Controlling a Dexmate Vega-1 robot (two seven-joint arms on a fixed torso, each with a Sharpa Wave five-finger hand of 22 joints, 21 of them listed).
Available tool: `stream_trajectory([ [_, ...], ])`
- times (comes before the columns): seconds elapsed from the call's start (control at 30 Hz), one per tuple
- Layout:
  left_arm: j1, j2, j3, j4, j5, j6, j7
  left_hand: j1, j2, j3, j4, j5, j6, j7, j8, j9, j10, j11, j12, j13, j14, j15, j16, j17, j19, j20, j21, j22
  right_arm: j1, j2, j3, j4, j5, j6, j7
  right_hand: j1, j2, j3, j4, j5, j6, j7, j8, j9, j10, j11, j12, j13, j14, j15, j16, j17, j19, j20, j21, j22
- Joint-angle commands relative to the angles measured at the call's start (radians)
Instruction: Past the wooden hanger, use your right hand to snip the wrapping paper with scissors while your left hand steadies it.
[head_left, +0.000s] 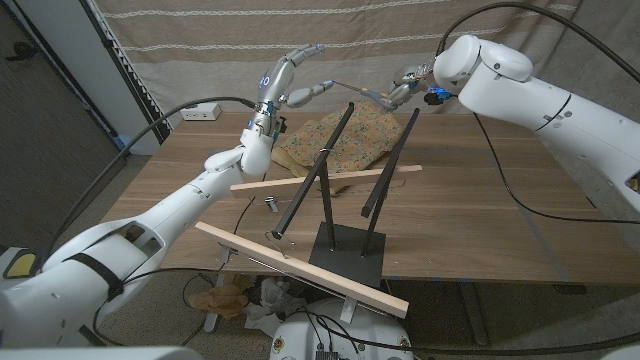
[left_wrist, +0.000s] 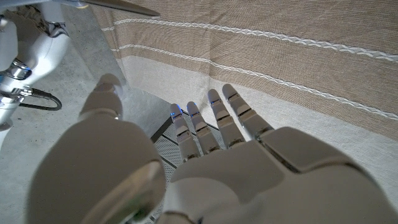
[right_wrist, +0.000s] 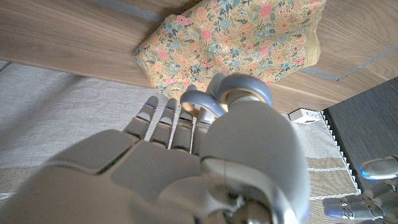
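Floral wrapping paper (head_left: 345, 138) lies crumpled on the far tabletop (head_left: 480, 215), beyond the wooden hanger (head_left: 330, 215). Right robot hand (head_left: 405, 92), raised above its far right edge, grips grey-handled scissors (right_wrist: 214, 102). Left robot hand (head_left: 285, 85) hovers far left, fingers spread, holding nothing.

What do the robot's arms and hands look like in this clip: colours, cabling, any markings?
Both arms have glossy white rounded shells with black cables running along them. The left arm's shell has a dark band near the shoulder. The left hand and right hand are light grey with segmented fingers; small blue lights glow at the left fingertips. A blue light also shows at the right wrist.
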Motion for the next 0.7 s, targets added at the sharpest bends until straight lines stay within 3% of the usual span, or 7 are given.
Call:
stream_trajectory([
  [0.03, 0.049, 0.02, -0.046, -0.048, -0.018, 0.029, 0.011, -0.011, 0.001, -0.001, 0.001, 0.005, -0.006, -0.002, -0.003, 0.003, -0.005, 0.002, 0.0, 0.0, -0.005, -0.167, 0.009, 0.003, -0.007, -0.026, -0.002, 0.004, -0.026, -0.015, 0.035, 0.002, 0.056, -0.011, -0.043, -0.004, -0.005, 0.003, 0.006, -0.002, 0.003, -0.005, 0.007, 0.001, 0.006, -0.002, -0.004, 0.003, 0.011, 0.002, 0.001, 0.0, 0.01, 0.001, 0.001, 0.005],
  [0.4, 0.075, 0.024, -0.075, -0.061, -0.051, 0.047, 0.008, -0.015, 0.002, -0.004, 0.001, 0.01, -0.011, -0.002, -0.005, 0.002, -0.008, 0.002, 0.0, -0.001, -0.009, -0.168, 0.009, 0.003, -0.009, -0.025, -0.003, 0.004, -0.093, -0.038, 0.116, -0.019, 0.138, -0.015, -0.136, -0.01, -0.01, 0.001, 0.006, -0.004, -0.002, -0.006, 0.015, -0.008, 0.011, -0.003, -0.005, 0.003, 0.068, -0.014, 0.018, -0.001, 0.035, -0.004, 0.01, 0.005],
  [0.53, 0.083, 0.032, -0.072, -0.068, -0.036, 0.064, 0.006, -0.017, 0.003, -0.005, 0.001, 0.011, -0.013, -0.002, -0.005, 0.002, -0.008, 0.002, 0.001, -0.002, -0.009, -0.168, 0.009, 0.003, -0.009, -0.026, -0.003, 0.004, -0.135, -0.034, 0.168, -0.018, 0.194, -0.008, -0.189, -0.02, -0.019, -0.006, 0.01, -0.002, 0.002, -0.013, 0.014, -0.023, 0.02, -0.007, -0.002, 0.004, 0.079, -0.019, 0.02, -0.001, 0.044, -0.005, 0.012, 0.006],
  [0.7, 0.105, 0.023, -0.085, -0.076, -0.101, 0.062, -0.037, -0.019, 0.003, -0.006, 0.002, 0.013, -0.015, -0.002, -0.005, 0.002, -0.009, 0.002, 0.001, -0.002, -0.01, -0.168, 0.009, 0.003, -0.009, -0.026, -0.003, 0.004, -0.201, -0.039, 0.245, -0.024, 0.274, 0.011, -0.265, -0.026, -0.021, -0.009, 0.012, 0.001, 0.004, -0.015, 0.014, -0.032, 0.025, -0.009, -0.001, 0.004, 0.089, -0.023, 0.022, -0.001, 0.051, -0.007, 0.015, 0.006],
])
